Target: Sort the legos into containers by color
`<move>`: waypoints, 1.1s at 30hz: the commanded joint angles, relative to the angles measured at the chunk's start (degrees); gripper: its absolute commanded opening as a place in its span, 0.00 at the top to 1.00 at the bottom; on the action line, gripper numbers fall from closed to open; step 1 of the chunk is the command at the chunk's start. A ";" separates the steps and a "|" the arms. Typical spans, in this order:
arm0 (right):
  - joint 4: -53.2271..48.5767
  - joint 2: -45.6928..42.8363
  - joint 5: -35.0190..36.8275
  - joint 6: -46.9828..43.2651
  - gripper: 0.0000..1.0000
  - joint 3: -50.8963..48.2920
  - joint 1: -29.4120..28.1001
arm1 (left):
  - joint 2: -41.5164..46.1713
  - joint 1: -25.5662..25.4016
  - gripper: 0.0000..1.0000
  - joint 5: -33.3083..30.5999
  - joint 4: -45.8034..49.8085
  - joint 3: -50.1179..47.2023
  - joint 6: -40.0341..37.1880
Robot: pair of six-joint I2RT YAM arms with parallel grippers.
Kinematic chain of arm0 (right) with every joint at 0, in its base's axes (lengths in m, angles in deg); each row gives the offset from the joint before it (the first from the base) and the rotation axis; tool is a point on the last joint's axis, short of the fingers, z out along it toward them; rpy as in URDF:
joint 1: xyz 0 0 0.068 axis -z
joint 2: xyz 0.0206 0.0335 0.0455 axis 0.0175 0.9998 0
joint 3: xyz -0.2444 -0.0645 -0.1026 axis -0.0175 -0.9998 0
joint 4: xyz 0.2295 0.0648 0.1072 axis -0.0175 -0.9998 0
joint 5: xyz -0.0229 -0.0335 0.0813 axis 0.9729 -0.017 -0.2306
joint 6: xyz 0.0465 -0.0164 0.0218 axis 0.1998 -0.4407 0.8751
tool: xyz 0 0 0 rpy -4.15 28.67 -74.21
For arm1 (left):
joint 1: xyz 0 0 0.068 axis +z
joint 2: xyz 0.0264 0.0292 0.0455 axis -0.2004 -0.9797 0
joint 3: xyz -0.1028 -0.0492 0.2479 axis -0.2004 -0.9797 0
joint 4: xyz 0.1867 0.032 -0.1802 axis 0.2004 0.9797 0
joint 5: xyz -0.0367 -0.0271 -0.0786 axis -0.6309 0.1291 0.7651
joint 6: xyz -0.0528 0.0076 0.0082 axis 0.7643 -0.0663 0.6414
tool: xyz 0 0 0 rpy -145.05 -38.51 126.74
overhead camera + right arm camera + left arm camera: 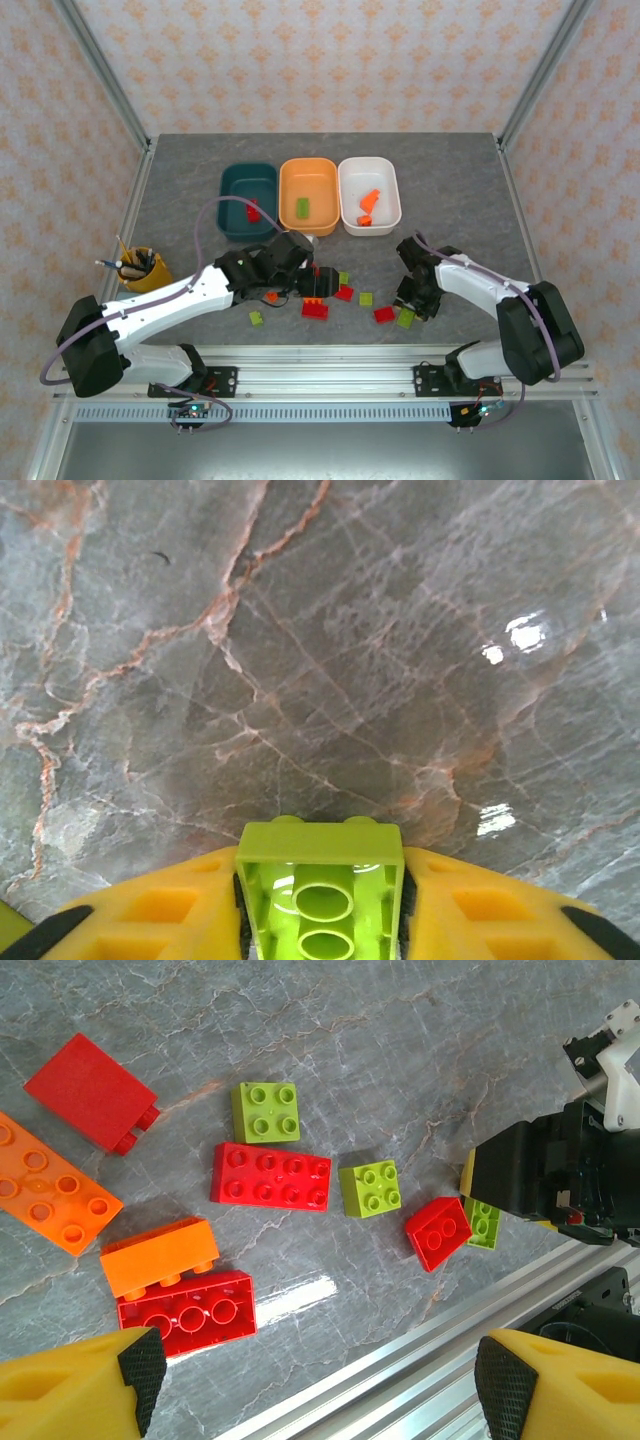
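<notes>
Top view: the teal tub (248,200), orange tub (308,196) and white tub (369,195) stand in a row at 12 o'clock on the table (460,180). Loose bricks (344,293) lie at 6 o'clock from them. The left pincer (318,283) hangs over the 9 o'clock side of that scatter. The right pincer (410,308) sits on a lime brick (405,318) at its 3 o'clock end.

Left wrist view: the left pincer's fingers (90,1385) stand wide apart, holding nothing. Red, orange and lime bricks lie at 12 o'clock from them.

Right wrist view: the right pincer's yellow fingers (170,920) are clamped on the lime brick's two sides.
</notes>
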 commanded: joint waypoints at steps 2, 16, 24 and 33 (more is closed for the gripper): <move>1.08 -0.50 2.30 0.73 0.63 -0.52 -0.23 | 0.14 -0.58 0.16 -2.03 -1.24 -0.56 1.02; -6.07 6.02 7.77 -8.87 0.69 32.02 -4.44 | 5.17 11.15 0.16 -11.76 13.89 11.28 1.17; -8.16 31.00 8.25 -15.53 0.70 63.77 -11.51 | 6.43 24.39 0.16 -11.81 17.70 12.54 2.10; -21.07 58.56 11.89 -18.35 0.72 97.59 -11.49 | 9.46 26.53 0.16 -12.13 15.64 8.15 4.41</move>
